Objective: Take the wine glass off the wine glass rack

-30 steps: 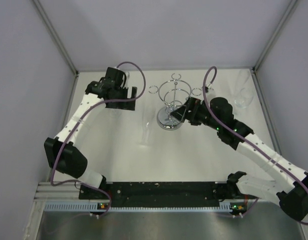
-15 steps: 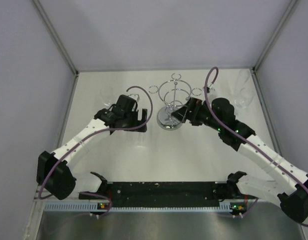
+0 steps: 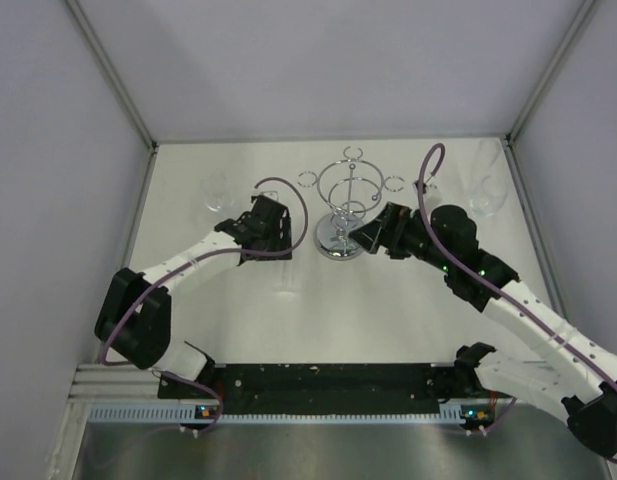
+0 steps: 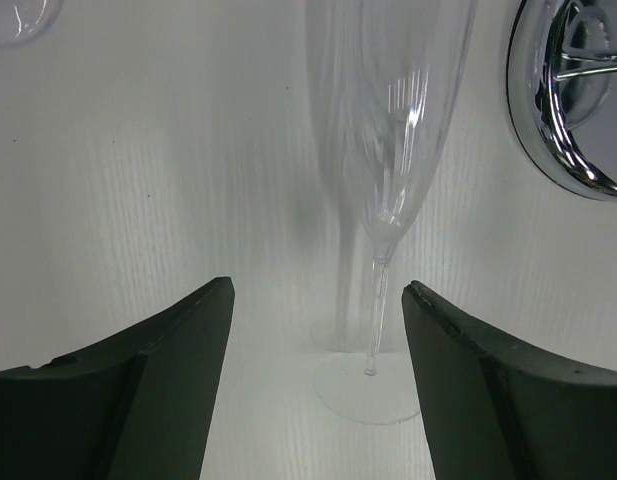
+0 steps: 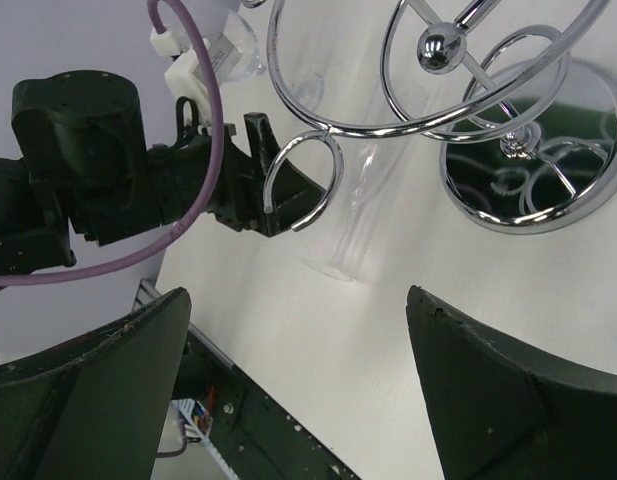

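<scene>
The chrome wine glass rack [image 3: 345, 205] stands mid-table; I see no glass on its ringed arms. It also shows in the right wrist view [image 5: 428, 110], and its mirrored base shows in the left wrist view [image 4: 573, 110]. A tall clear flute-shaped wine glass [image 3: 288, 262] stands upright on the table, front-left of the rack. My left gripper [image 3: 284, 242] is open and empty. In the left wrist view [image 4: 318, 292] the glass's stem [image 4: 376, 310] stands between the fingers, nearer the right one, untouched. My right gripper [image 3: 361, 233] is open and empty beside the rack base [image 5: 298, 295].
A round clear glass [image 3: 219, 195] stands back left, and another [image 3: 485, 196] back right by the wall. White walls close in the table at the sides and back. The black rail [image 3: 328, 380] with the arm bases runs along the near edge.
My left arm has swung from the back-left corner forward and right, so its open fingers now flank the flute's stem. My right gripper has drawn back slightly from the rack base.
</scene>
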### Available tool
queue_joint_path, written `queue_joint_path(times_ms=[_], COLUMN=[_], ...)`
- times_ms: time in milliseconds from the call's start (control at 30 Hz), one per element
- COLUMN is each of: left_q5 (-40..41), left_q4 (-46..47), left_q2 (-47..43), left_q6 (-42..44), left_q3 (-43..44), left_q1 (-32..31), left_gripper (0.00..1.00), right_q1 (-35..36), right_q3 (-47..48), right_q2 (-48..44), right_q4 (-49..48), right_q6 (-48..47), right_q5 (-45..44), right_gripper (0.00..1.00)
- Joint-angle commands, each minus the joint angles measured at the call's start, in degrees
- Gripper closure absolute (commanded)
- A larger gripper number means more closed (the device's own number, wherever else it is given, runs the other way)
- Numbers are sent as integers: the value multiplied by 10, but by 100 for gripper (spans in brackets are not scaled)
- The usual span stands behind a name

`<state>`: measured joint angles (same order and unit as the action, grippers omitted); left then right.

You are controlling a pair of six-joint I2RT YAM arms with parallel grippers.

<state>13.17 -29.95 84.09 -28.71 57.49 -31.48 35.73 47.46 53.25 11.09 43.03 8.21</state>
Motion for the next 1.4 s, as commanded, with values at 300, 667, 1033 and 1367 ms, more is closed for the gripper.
queue_joint_path(times_ms=[300, 667, 1033, 1367], left_q5=[-10, 4, -11, -17], left_q4=[161, 206, 198, 228], left_q2=[-3, -10, -60, 3], left_q6=[-20, -36, -39, -48], left_q3=[-95, -120, -115, -113], left_q1=[-38, -69, -77, -91], left_gripper=[30, 32, 35, 38], right_q1=[-4, -4, -4, -4], right_q3=[-22, -32, -33, -31], right_q2=[-26, -37, -34, -44], right_q4=[-16, -10, -14, -1], right_q6=[2, 7, 8, 3], right_q5=[-5, -7, -3, -7], right_gripper=[11, 11, 11, 11])
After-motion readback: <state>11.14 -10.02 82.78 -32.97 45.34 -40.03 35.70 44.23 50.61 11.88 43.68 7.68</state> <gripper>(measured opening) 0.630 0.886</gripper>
